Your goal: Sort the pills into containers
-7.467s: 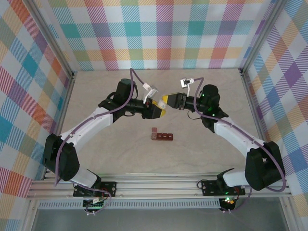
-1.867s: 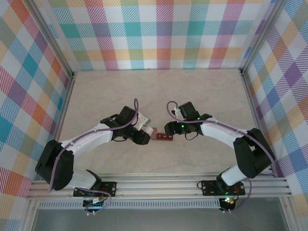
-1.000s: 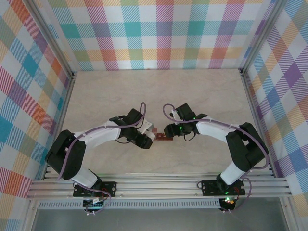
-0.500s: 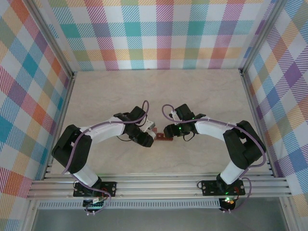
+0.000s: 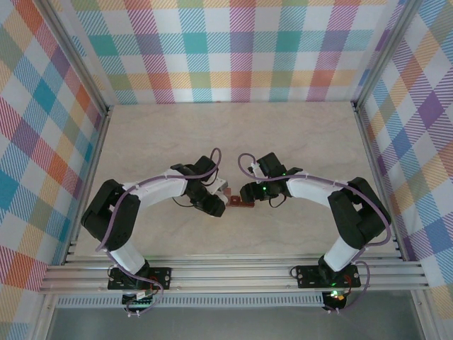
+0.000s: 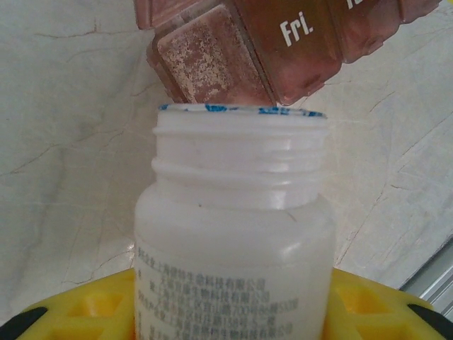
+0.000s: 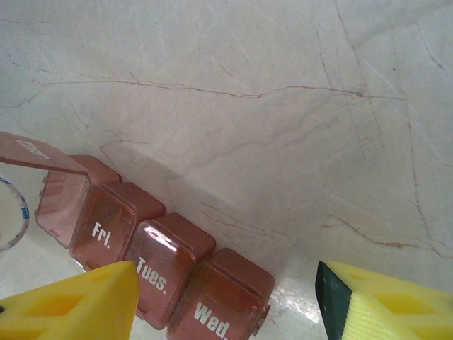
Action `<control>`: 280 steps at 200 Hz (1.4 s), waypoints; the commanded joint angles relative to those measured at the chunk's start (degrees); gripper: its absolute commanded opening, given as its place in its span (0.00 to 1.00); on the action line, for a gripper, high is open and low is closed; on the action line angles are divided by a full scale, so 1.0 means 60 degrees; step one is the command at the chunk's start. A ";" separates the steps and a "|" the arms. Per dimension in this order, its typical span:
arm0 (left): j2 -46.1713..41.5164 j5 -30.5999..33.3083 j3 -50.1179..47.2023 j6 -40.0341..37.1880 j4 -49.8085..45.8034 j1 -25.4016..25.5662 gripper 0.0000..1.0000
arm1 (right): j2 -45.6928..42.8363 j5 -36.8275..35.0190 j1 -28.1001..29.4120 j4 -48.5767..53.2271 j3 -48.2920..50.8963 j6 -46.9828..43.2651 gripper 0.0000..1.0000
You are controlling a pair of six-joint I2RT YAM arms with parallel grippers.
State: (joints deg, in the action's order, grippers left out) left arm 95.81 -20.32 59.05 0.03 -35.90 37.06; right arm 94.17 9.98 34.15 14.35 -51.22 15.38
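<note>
Seen from above, the strip (image 5: 241, 203) of four compartments lies near the centre of the table (image 5: 233, 134). At its 9 o'clock end the left gripper (image 5: 216, 203) is clamped on a white bottle (image 6: 237, 234), whose mouth is just beside the one open compartment (image 6: 205, 64). The right gripper (image 7: 226, 304) hovers over the 3 o'clock end, fingers wide apart, holding nothing. The Fri., Tues. and Wed. lids (image 7: 152, 273) are shut. Sorting looks barely begun. Whether anything has been poured in cannot be told.

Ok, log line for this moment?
left gripper: shut on bottle, mouth toward open end compartment | right gripper: open, at containers | Fri, Tues, Wed lids closed
</note>
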 commanded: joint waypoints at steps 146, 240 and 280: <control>0.0312 -0.0013 0.0718 -0.0164 -0.0798 0.0122 0.00 | 0.0535 0.0359 0.0095 0.0102 -0.0384 -0.0175 0.67; 0.0539 0.0090 0.1029 -0.0138 -0.1076 0.0209 0.00 | 0.0506 0.0373 0.0098 0.0099 -0.0369 -0.0151 0.67; 0.0624 0.0176 0.1203 -0.0193 -0.1307 0.0225 0.00 | 0.0491 0.0377 0.0098 0.0123 -0.0369 -0.0147 0.66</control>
State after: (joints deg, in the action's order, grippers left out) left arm 98.91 -19.81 64.64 -0.25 -40.66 37.47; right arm 96.73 11.44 34.33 14.48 -52.51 15.35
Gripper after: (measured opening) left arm 0.448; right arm 0.667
